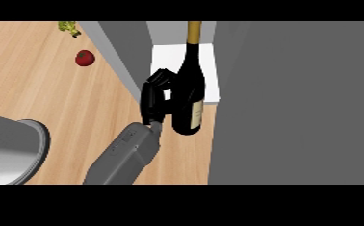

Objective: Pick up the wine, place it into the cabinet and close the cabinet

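The wine (189,90) is a dark bottle with a gold-foiled neck and a pale label, upright at the front edge of the cabinet (284,100) opening, its base short of the white shelf. The left hand (155,100) has its fingers curled round the bottle's left side, gripping it.

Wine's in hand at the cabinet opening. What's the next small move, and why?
Probably ease the wine bottle further forward into the cabinet. The robot hand is curled round the bottle's side, and its base appears to hang over the wooden counter short of the white shelf, so releasing now looks premature.
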Motion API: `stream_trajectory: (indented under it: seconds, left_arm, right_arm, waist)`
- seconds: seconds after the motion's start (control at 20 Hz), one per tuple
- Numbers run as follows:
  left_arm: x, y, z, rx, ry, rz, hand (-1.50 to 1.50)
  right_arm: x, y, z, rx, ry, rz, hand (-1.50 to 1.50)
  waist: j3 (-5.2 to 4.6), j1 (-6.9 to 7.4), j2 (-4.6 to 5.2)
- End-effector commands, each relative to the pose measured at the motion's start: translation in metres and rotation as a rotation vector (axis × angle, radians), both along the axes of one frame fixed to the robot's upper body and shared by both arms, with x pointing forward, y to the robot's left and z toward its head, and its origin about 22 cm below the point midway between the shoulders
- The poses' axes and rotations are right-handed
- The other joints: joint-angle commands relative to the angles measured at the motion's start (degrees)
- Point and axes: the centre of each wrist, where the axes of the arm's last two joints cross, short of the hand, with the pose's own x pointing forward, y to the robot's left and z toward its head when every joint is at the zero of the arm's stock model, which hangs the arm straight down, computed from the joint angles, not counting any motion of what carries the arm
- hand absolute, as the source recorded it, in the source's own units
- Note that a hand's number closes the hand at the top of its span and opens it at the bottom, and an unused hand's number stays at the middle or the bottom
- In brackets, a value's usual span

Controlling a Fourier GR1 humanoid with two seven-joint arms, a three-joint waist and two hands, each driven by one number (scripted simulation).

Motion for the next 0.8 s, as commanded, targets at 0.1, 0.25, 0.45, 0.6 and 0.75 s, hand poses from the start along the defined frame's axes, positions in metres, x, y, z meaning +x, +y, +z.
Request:
stream_trajectory:
  seconds: [0.1,0.25,0.45,0.6,0.75]
  left_arm:
    - [0.019,0.004,-0.004,-0.027,0.030,-0.010,1.50]
    - [0.024,-0.004,0.006,-0.018,0.026,0.025,1.50]
    - [0.051,-0.001,0.020,-0.020,0.038,0.034,1.50]
    - [0.061,-0.003,0.032,-0.041,0.058,0.037,1.50]
    - [0.075,0.002,0.041,-0.039,0.039,0.058,1.50]
  right_arm:
    - [-0.033,-0.008,0.028,0.071,-0.042,0.057,-1.50]
    - [-0.030,-0.008,0.017,0.082,-0.036,0.045,-1.50]
    - [-0.038,-0.008,0.025,0.081,-0.028,0.063,-1.50]
    - [-0.037,-0.009,0.019,0.079,-0.029,0.044,-1.50]
    - [-0.034,-0.010,0.023,0.062,-0.037,0.061,-1.50]
  waist:
    - [0.01,0.41,0.04]
    - [0.05,0.31,-0.06]
    - [0.00,-0.59,0.21]
    - [0.05,0.11,-0.03]
    - [0.02,-0.01,0.24]
